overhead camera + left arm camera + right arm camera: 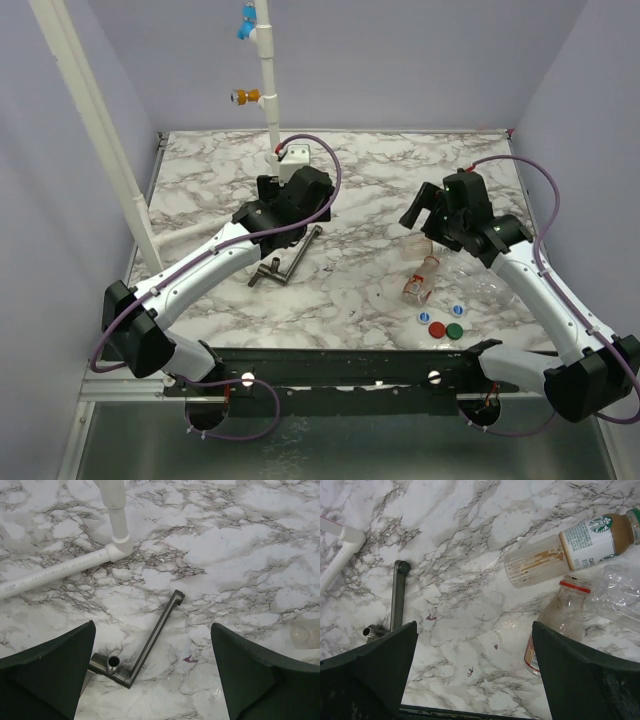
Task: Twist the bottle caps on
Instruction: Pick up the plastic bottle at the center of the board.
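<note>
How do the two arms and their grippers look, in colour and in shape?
The left arm and right arm have white links between bulky black joints; a purple cable loops along each. The left gripper and right gripper have broad, dark, wedge-shaped fingers.

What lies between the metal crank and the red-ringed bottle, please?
Nothing stands between the metal crank and the red-ringed bottle. There is only bare marble table with a few tiny reddish specks, as the right wrist view shows.
</note>
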You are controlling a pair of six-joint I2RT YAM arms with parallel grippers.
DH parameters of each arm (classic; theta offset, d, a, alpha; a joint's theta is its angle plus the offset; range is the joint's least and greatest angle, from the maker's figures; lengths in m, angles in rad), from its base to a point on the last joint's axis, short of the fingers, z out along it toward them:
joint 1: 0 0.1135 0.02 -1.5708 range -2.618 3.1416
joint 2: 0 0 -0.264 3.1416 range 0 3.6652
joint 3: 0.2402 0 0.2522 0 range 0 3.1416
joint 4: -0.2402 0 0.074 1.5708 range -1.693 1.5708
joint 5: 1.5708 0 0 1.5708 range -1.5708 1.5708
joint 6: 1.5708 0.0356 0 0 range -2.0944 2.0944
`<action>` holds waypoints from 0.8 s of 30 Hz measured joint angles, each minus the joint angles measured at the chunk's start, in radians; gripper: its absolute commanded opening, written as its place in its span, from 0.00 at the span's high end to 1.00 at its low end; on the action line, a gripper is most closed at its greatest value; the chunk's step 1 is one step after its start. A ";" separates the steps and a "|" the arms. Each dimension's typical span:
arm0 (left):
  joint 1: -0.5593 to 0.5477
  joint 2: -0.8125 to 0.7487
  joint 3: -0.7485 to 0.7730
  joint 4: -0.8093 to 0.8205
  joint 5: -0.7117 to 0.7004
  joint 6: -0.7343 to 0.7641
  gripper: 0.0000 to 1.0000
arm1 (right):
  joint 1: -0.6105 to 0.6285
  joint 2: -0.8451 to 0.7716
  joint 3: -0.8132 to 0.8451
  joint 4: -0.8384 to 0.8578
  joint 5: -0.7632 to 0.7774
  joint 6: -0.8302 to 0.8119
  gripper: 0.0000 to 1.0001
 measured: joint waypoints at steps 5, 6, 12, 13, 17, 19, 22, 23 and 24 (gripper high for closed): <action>0.000 -0.011 -0.026 0.014 0.049 0.003 0.01 | 0.000 0.000 -0.023 -0.017 0.029 0.029 0.00; 0.000 -0.011 -0.026 0.019 0.067 0.003 0.01 | 0.000 -0.001 -0.031 -0.022 0.033 0.036 0.00; 0.000 -0.011 -0.032 0.059 0.158 -0.002 0.01 | 0.000 -0.021 -0.116 -0.064 0.039 0.090 0.00; -0.001 -0.011 -0.038 0.069 0.168 -0.005 0.01 | 0.000 -0.027 -0.132 -0.070 0.040 0.102 0.00; -0.003 -0.016 -0.081 0.121 0.193 -0.018 0.01 | 0.000 -0.049 -0.185 -0.109 0.039 0.148 0.00; -0.005 -0.024 -0.122 0.153 0.208 -0.019 0.01 | 0.000 -0.057 -0.208 -0.118 0.039 0.170 0.00; -0.006 -0.037 -0.168 0.197 0.230 -0.018 0.01 | 0.000 -0.059 -0.232 -0.123 0.040 0.194 0.00; -0.006 -0.048 -0.194 0.225 0.245 -0.016 0.01 | 0.000 -0.059 -0.237 -0.123 0.040 0.200 0.00; -0.006 -0.055 -0.206 0.237 0.253 -0.015 0.01 | 0.000 -0.058 -0.243 -0.123 0.040 0.207 0.00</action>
